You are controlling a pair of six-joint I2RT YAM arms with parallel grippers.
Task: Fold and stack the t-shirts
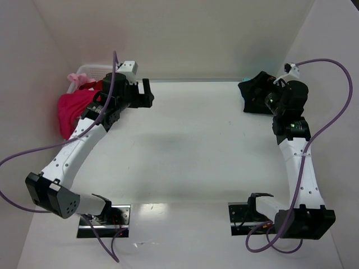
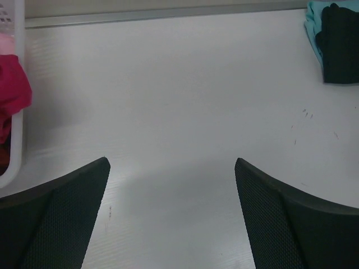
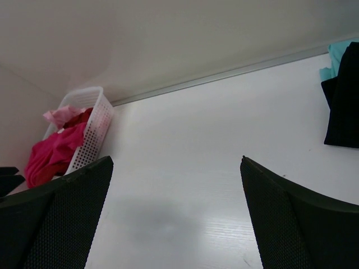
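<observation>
Spilling over the side of the basket (image 3: 92,131): a bright pink shirt (image 1: 73,112), with a pale pink shirt (image 3: 59,115) inside too. Far across the table (image 1: 190,140) from the basket: a black shirt (image 2: 339,45) lying on a teal shirt (image 2: 312,25). Right beside the basket, left gripper (image 2: 171,168) wide open, holding nothing. Far from the basket, right gripper (image 3: 175,162) wide open too, holding nothing.

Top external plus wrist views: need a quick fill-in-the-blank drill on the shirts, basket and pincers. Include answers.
1. The white plastic lattice basket stands at the far ____ corner of the white table.
2. On the teal cloth t-shirt lies a folded ____ one.
3. The left pincer and the right pincer are both ____, holding nothing.
4. The crimson-pink cloth t-shirt spills over the rim of the ____.

Missing words: left; black; open; basket.
</observation>
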